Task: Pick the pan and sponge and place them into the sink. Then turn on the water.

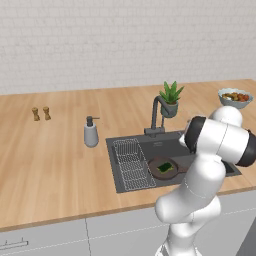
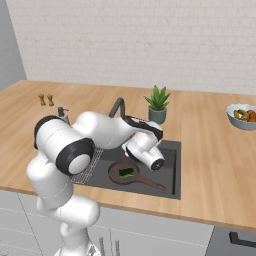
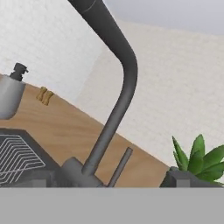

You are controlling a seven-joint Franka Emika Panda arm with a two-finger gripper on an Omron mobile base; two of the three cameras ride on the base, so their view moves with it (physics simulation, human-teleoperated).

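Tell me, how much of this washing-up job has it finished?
Done: the pan lies in the sink with the sponge on it. In hand: the arm reaches toward the tap, holding nothing. Left: turning on the water; no stream runs yet.

Arm (image 2: 95,131): glossy white rounded shells, built of fat cylindrical segments. Dark, near-black bands and round caps at the joints. Thick white column (image 1: 187,220) at the base end. Behind the fingers, the wrist segment ends in a white round cap. No cables, screws or markings discernible.
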